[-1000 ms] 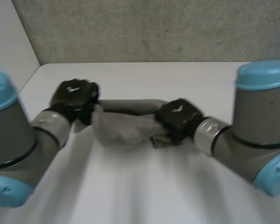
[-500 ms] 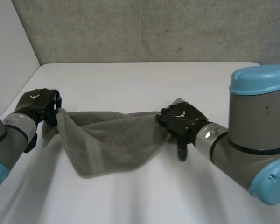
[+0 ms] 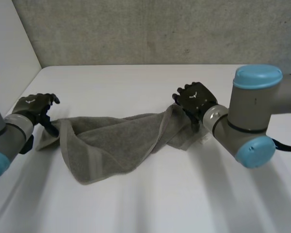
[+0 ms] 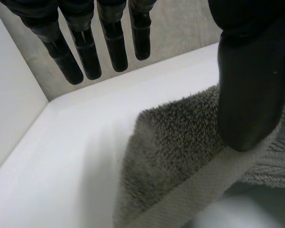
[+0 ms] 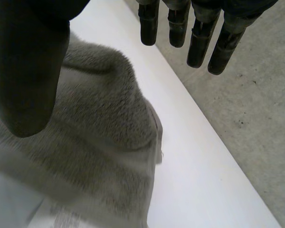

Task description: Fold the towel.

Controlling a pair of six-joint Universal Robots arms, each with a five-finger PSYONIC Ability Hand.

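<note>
Rumpled grey terry towel [image 3: 106, 141] lies on the white worktop [image 3: 136, 204], strung between the two hands. Its long axis runs from the left hand [image 3: 34, 107] to the right hand [image 3: 196, 99]. Each end sits just under a thumb, probably to spread the cloth lengthwise ahead of a fold. Both hands are wide, fingers straight, gripping nothing. The middle's twisted, not flat yet.

No legible words or numbers; small white emblem [image 3: 32, 101] on left hand [image 3: 37, 108], another on right hand [image 3: 200, 101], unreadable
</note>
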